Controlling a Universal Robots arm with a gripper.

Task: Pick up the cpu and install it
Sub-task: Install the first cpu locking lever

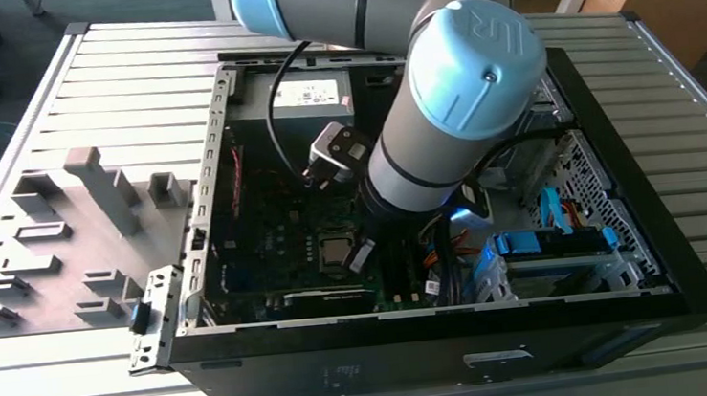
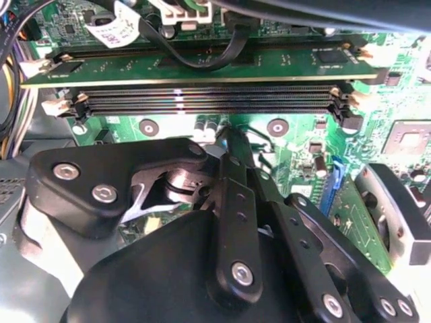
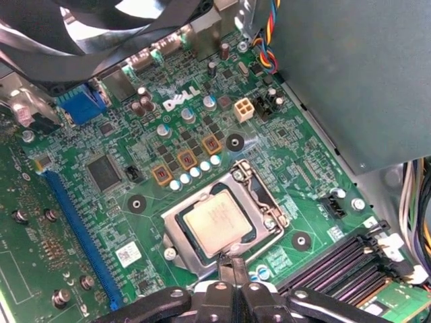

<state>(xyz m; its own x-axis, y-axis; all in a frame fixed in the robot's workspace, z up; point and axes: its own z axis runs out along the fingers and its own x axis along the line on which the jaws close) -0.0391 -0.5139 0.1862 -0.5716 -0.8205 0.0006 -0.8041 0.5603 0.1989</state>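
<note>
Your cpu (image 3: 217, 225) sits in its socket (image 3: 224, 225) on the motherboard (image 3: 108, 202).
Your claw (image 3: 231, 264) is pressed together, empty, at the socket's edge; go slow and keep the chip flat.

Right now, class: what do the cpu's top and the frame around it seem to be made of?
The cpu top looks like brushed metal, pale silver-beige with a dull sheen. The frame around it looks like bright bare metal, shiny with sharp glints, probably steel.
</note>
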